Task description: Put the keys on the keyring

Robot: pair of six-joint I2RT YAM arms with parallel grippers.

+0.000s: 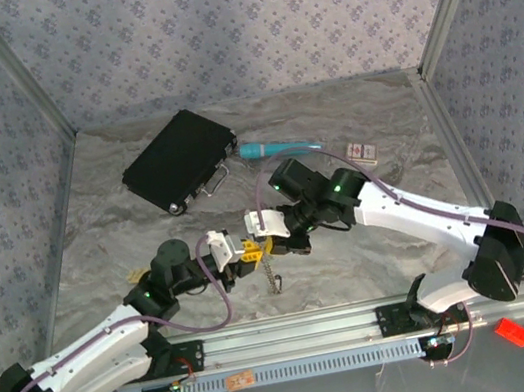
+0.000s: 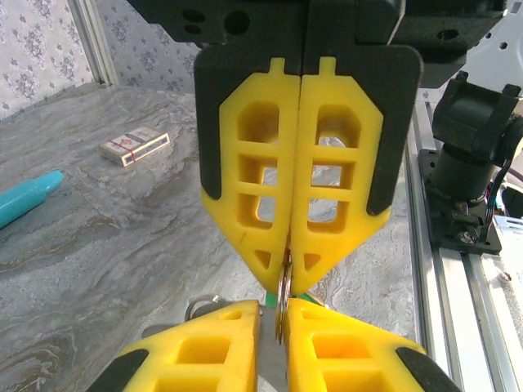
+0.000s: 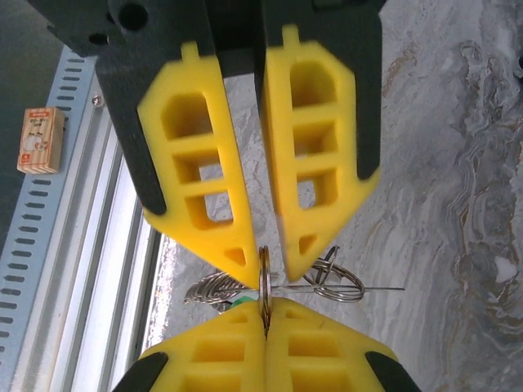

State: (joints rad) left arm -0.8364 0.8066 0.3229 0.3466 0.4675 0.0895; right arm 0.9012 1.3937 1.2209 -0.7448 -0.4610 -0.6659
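Marbled table (image 1: 116,232), keyring (image 3: 265,282) pinched in right jaws

Behind yellow windowed fingers (image 2: 257,151), the left arm (image 1: 87,354) and right arm (image 1: 413,215) show white shells, black joints, purple cables (image 1: 227,298).

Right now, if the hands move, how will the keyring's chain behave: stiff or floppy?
The chain is probably floppy: it trails loosely below the hands, so it would likely swing or drag. The keyring looks stiff but thin and smooth; pinched edge-on in the right hand tips, it might pivot or slip.
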